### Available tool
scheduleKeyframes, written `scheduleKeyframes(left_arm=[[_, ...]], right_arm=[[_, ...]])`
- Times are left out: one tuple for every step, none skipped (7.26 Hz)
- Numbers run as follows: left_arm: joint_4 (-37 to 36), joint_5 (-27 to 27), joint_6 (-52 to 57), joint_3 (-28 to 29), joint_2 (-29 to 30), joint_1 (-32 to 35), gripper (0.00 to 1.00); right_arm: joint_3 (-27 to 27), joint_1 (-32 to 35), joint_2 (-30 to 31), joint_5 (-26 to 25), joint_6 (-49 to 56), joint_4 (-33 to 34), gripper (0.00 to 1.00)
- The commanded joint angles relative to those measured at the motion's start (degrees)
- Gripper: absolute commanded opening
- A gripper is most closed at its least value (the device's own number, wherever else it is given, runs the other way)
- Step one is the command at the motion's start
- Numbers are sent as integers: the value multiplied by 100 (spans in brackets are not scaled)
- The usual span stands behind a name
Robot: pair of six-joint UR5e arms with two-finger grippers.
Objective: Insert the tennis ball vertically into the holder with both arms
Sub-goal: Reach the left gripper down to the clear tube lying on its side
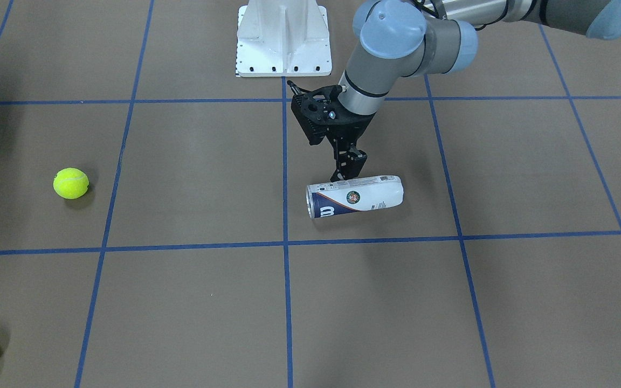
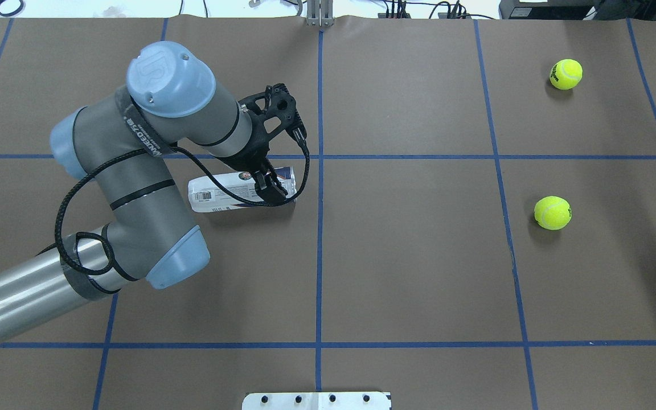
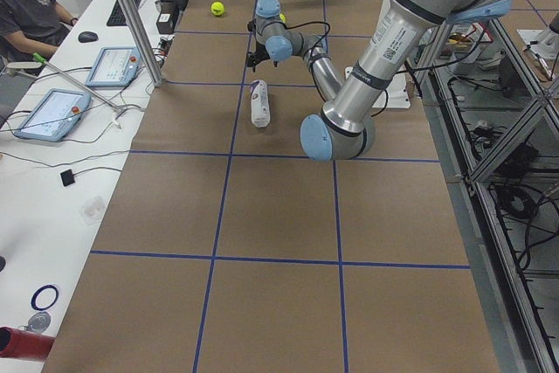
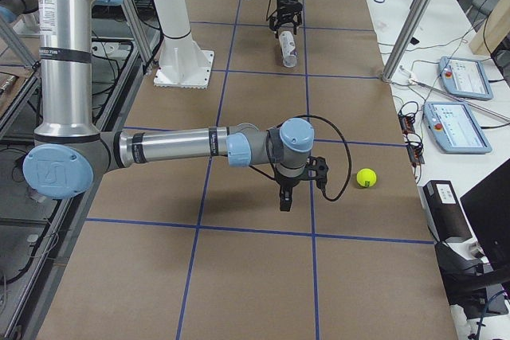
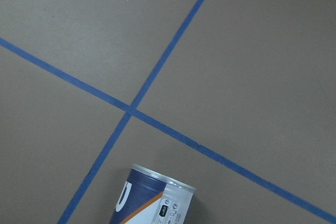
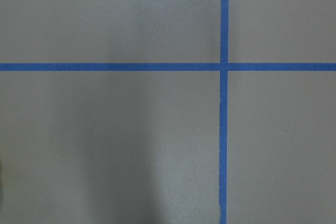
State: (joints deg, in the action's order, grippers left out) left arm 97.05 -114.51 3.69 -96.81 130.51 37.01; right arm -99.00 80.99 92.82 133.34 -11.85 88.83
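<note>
The holder [image 1: 359,196] lies on its side on the brown table, its silver-rimmed open end towards the table's middle. It also shows in the overhead view [image 2: 220,193] and at the bottom of the left wrist view [image 5: 152,200]. My left gripper [image 1: 341,175] hangs just above the holder near the open end [image 2: 271,188], jaws apparently open across it and holding nothing. Two yellow tennis balls [image 2: 553,212] [image 2: 566,74] lie far off on my right side. My right gripper [image 4: 284,197] hovers low over the table beside the nearer ball [image 4: 366,177]; I cannot tell if it is open.
The white pedestal base [image 1: 283,48] stands at the robot's edge of the table. Blue tape lines [image 2: 320,228] grid the brown surface. An operator [image 3: 26,6] and tablets [image 3: 48,115] are at a side table beyond the far edge.
</note>
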Motion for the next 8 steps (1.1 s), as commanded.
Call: scheduleKeyframes(left_arm=[[-327, 887, 974, 135, 63, -315, 100], [-327, 1156, 1246, 258, 71, -483, 100], [-327, 1159, 1240, 294, 158, -502, 99], [-327, 1176, 1240, 608, 420, -502, 99], [-310, 1185, 1248, 941, 614, -502, 99], [-292, 1185, 1248, 1032, 634, -502, 99], [-292, 1185, 1248, 1067, 625, -502, 99], [-266, 1185, 1222, 1164, 643, -502, 99]], right_arm=[[4, -48, 0, 8, -1, -6, 99], [-13, -48, 0, 8, -1, -6, 99], [-5, -57, 0, 8, -1, -14, 99], [-5, -66, 0, 8, -1, -6, 99], [4, -66, 0, -1, -1, -6, 99], [4, -83, 0, -1, -1, -6, 99], [4, -101, 0, -1, -1, -6, 99], [4, -110, 0, -1, -1, -14, 99]])
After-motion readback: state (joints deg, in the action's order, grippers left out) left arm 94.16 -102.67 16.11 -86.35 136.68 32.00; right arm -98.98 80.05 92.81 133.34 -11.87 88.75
